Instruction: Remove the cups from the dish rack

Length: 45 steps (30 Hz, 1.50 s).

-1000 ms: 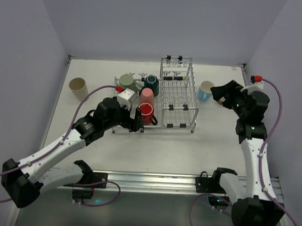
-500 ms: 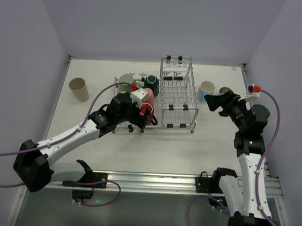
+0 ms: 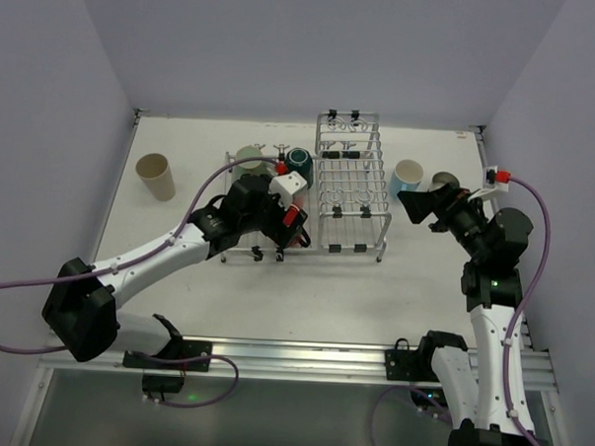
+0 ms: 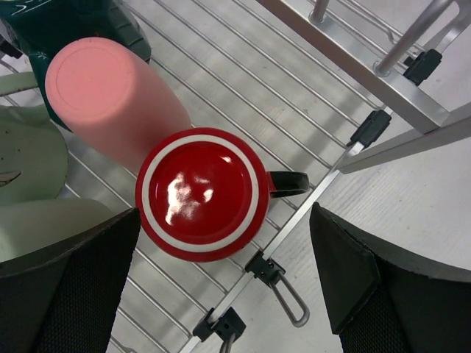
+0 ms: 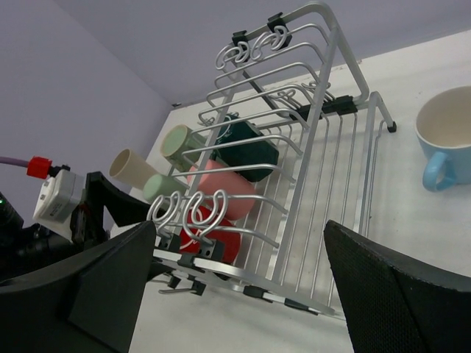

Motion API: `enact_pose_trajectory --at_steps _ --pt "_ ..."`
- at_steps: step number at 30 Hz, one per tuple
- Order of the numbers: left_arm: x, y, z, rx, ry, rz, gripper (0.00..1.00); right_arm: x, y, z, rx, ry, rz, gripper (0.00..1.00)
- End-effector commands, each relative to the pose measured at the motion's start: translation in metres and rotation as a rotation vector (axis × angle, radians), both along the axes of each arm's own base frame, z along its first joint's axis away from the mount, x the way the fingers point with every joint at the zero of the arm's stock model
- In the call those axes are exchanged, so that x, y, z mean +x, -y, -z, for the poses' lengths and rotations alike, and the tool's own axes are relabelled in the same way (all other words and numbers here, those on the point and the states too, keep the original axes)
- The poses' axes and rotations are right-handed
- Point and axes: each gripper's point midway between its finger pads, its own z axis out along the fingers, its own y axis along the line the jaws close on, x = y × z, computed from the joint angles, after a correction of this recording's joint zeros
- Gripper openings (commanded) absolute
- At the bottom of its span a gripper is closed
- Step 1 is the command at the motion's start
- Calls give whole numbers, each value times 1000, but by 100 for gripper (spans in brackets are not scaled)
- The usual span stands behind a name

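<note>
Your left claw (image 3: 283, 232) and right claw (image 3: 424, 206) are both released, with cups sitting in the dish rack (image 3: 353, 201).
Top view: the left claw hangs over the rack's low grid; the right is near the light blue cup (image 3: 407, 176) on the bench (image 3: 423, 278). Left wrist: fingers spread either side of the upturned red mug (image 4: 200, 193), the pink cup (image 4: 110, 95) just beside it. Right wrist: fingers wide, holding nothing.

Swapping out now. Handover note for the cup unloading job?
Left gripper: open, over the red mug, not gripping.
Right gripper: open, empty, near the blue mug.
Done: blue mug and beige cup stand on the table.
Left: red mug, pink cup, teal cup and green cup sit in the rack.
</note>
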Motion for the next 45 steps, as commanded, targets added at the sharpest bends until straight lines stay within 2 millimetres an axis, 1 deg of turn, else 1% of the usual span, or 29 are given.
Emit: enact_pose_trajectory --at_steps 1,2,3,4,7,11,14,16,17,19,22,27,29,31,32,35,36,37,38,39,41,42,44,45 --pt "12 8 -1 13 17 68 100 -3 -5 -4 -5 22 -38 99" --pt "15 7 3 23 10 69 100 -3 -5 -3 -6 20 -38 99" --pt "18 5 13 50 -10 60 100 -3 -5 -4 -6 21 -41 99" --pt "19 4 18 69 -22 55 100 -3 -5 -4 -8 23 -40 99" --pt "27 2 19 94 -12 42 100 -3 -6 -6 -13 32 -43 99" --pt "34 6 9 78 20 34 100 -3 -8 -2 -9 22 -61 99" --pt "36 7 11 85 18 39 100 -2 -8 0 -6 19 -63 99" --pt "36 8 22 106 -7 53 100 -3 -8 0 -5 18 -64 99" --pt "37 10 24 112 -12 61 100 -3 -9 0 -6 19 -66 99" --pt "37 9 38 137 -48 64 100 -3 -9 0 -6 19 -66 99" --pt "39 9 48 152 -70 63 100 -3 -8 -1 -6 22 -63 99" --pt "44 8 54 154 -73 49 100 -4 -10 -1 -4 22 -72 99" --pt "46 12 51 132 -63 44 100 -5 -10 1 -4 19 -75 99" --pt "48 14 49 121 -57 40 89 -6 -10 0 -6 24 -76 99" --pt "47 13 50 121 -60 35 86 -6 -10 -1 -5 25 -76 99" --pt "45 10 44 108 -52 17 58 -10 -13 -3 -3 32 -91 99" --pt "46 6 36 103 -33 -1 47 -10 -13 -4 0 34 -93 99" --pt "43 3 36 106 -36 -4 44 -12 -14 -6 1 40 -97 99" --pt "42 1 32 98 -27 -15 41 -14 -16 -9 4 48 -109 99" --pt "43 -3 21 85 -1 -39 32 -16 -17 -10 15 47 -115 99" --pt "39 -7 13 71 3 -55 24 -21 -21 -18 25 68 -136 99" --pt "36 -8 0 48 21 -61 19 -23 -23 -22 41 70 -146 99" --pt "32 -11 -13 13 29 -79 15 -31 -27 -30 57 90 -171 99" --pt "31 -14 -30 -15 68 -98 12 -36 -32 -36 81 96 -201 99"
